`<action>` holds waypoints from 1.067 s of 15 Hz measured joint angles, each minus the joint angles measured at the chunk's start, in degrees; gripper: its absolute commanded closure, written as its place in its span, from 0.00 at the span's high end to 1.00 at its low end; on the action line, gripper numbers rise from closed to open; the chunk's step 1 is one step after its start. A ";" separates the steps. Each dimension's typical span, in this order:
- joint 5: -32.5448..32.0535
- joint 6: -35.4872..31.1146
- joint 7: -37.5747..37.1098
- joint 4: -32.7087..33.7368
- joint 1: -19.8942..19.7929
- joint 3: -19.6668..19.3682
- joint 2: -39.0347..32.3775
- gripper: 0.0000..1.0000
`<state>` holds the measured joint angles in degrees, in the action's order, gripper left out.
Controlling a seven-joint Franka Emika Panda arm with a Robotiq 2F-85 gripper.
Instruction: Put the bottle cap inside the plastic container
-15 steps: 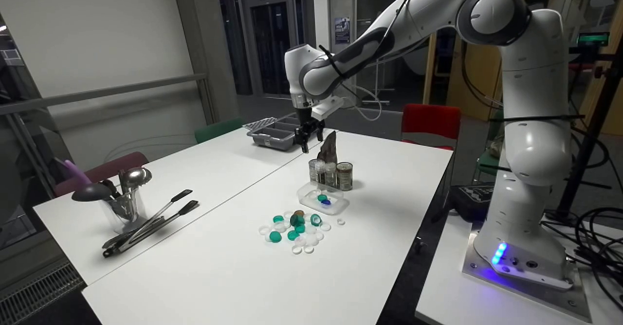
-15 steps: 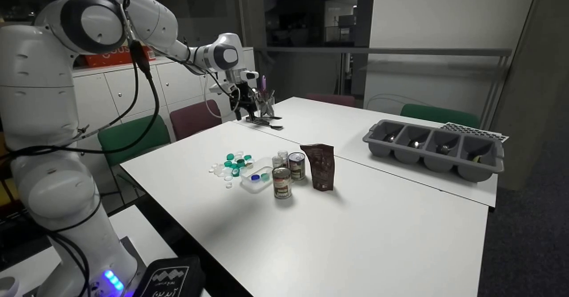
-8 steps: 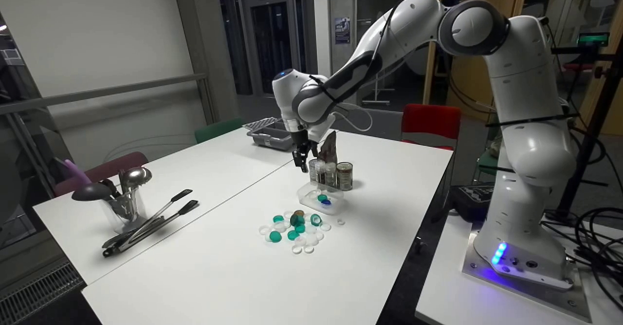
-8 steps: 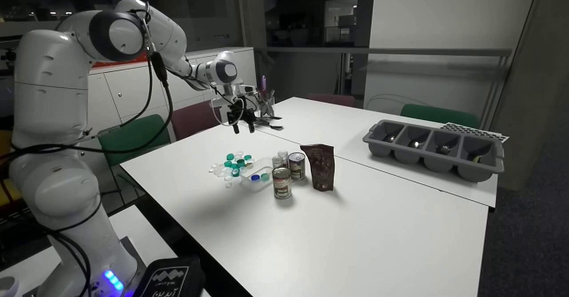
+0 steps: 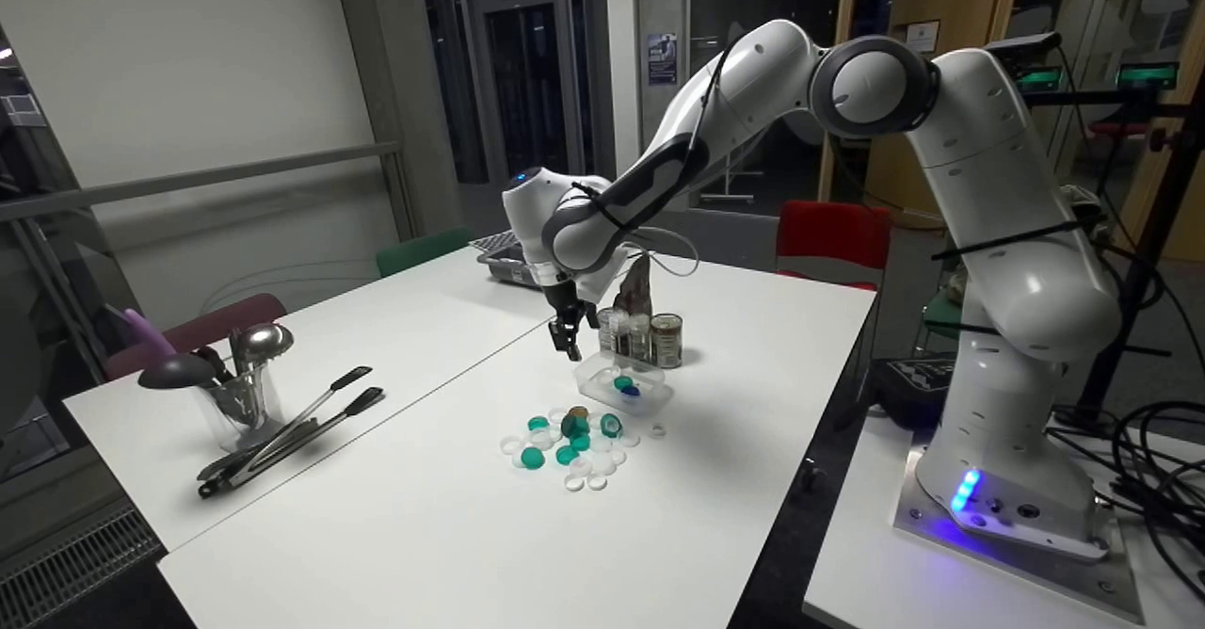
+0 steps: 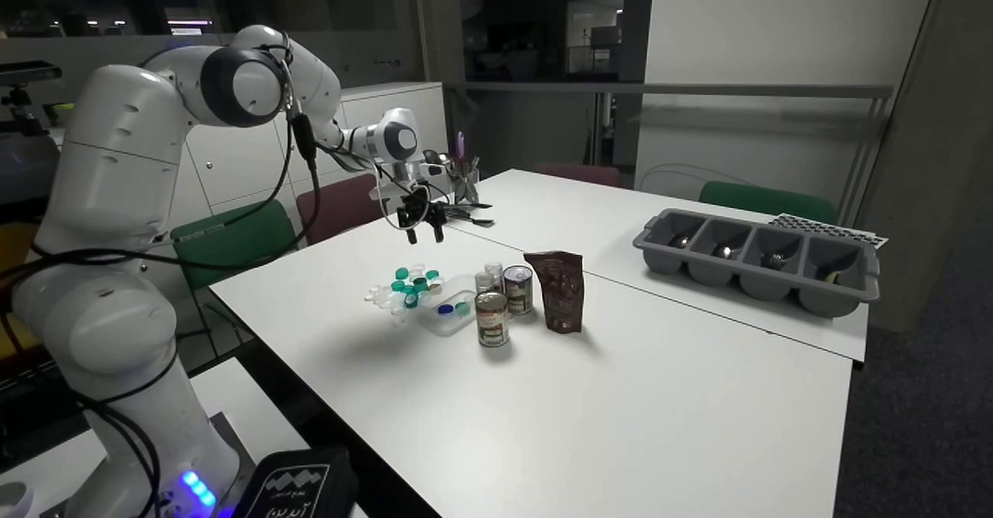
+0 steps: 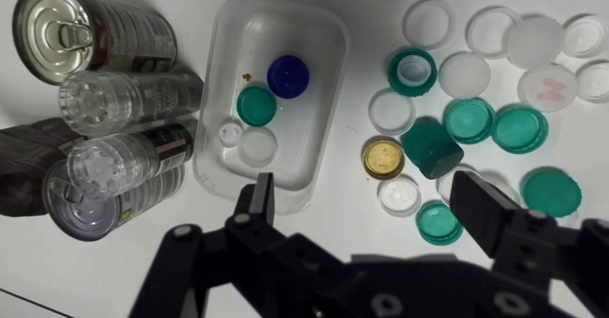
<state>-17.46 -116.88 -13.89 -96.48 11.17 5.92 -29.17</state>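
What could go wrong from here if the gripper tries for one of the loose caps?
Crowding: the loose caps lie bunched, some overlapping in the wrist view, so the open gripper may nudge neighbours or pinch two at once.
Low contrast: the whitish caps nearly match the white table, so one could be misjudged.
Knocks: two clear-topped shakers stand close beside the plastic container; a low, off-target approach might topple one.

The container (image 7: 304, 137) lies between cans (image 7: 102, 37) and caps (image 7: 469, 121).
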 measured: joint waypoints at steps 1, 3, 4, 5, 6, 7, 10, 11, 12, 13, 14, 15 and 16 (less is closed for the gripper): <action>0.93 0.52 0.04 1.24 0.16 0.03 -1.06 1.00; 2.82 2.29 0.05 4.16 0.48 0.13 -3.37 1.00; 3.56 3.21 0.05 5.62 0.73 0.12 -4.53 1.00; 4.23 4.22 0.07 7.15 0.96 0.13 -5.77 1.00; 4.66 4.94 0.09 8.58 1.14 0.13 -6.96 1.00; 4.72 5.43 0.09 9.96 1.36 0.07 -8.13 1.00; 4.61 5.64 0.44 13.51 1.69 -0.45 -11.25 1.00; 4.58 5.64 0.93 14.63 1.70 -0.76 -12.19 1.00; 4.50 5.64 1.45 15.64 1.70 -1.20 -13.08 1.00; 4.44 5.64 2.15 16.72 1.69 -1.77 -14.01 1.00; 4.43 5.64 2.93 17.66 1.68 -2.34 -14.93 1.00; 4.43 5.64 3.65 18.53 1.65 -2.89 -15.86 1.00; 4.43 5.64 4.15 19.33 1.56 -3.34 -16.76 1.00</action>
<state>-13.03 -111.24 -9.74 -77.15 12.73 2.58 -45.93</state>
